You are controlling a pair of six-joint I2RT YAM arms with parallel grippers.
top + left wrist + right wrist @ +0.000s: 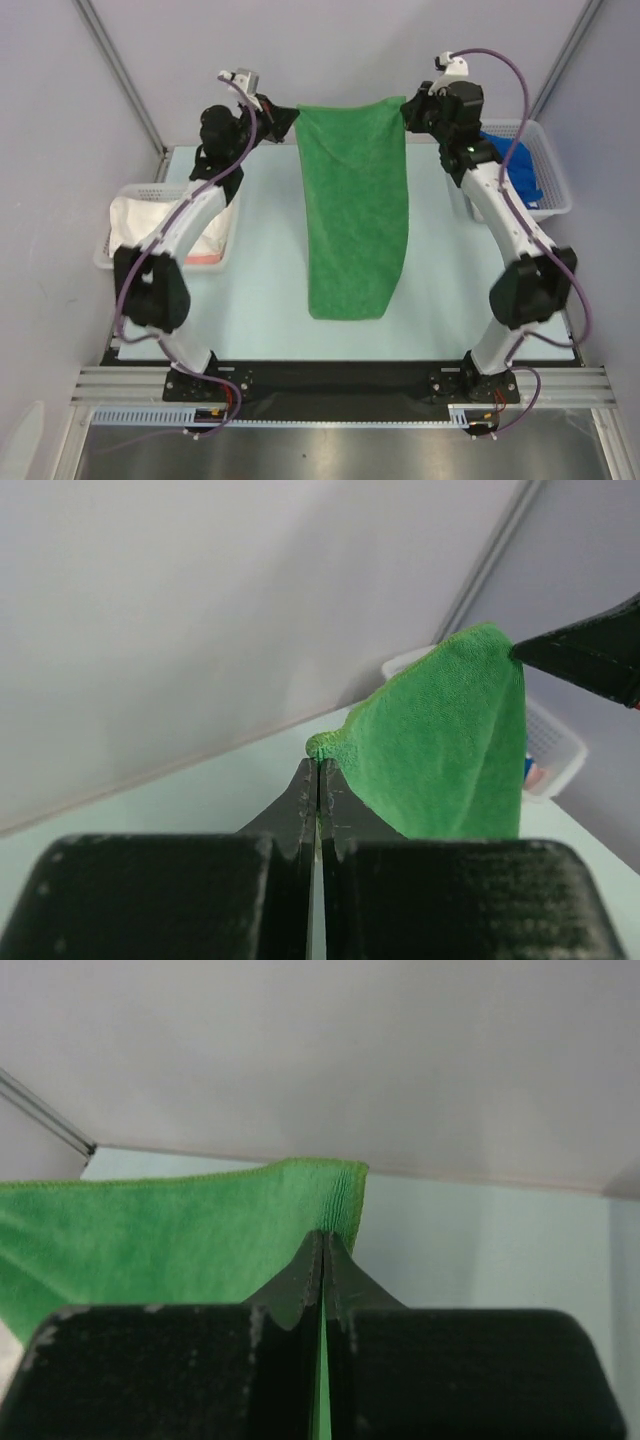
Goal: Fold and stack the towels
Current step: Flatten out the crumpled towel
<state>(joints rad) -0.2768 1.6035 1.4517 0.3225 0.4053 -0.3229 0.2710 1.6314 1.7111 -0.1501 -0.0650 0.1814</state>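
The green towel is cut off left of the right fingers; its pinched corner hides between them.

The top camera looks down from behind onto the whole tabletop. Each wrist camera looks closely along its own fingers. All three share the green towel.

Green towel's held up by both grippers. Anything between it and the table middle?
Nothing visible. Left gripper and right gripper are each shut on a top corner of the green towel; its lower end reaches the bare table. Left basket and right basket sit at the edges.
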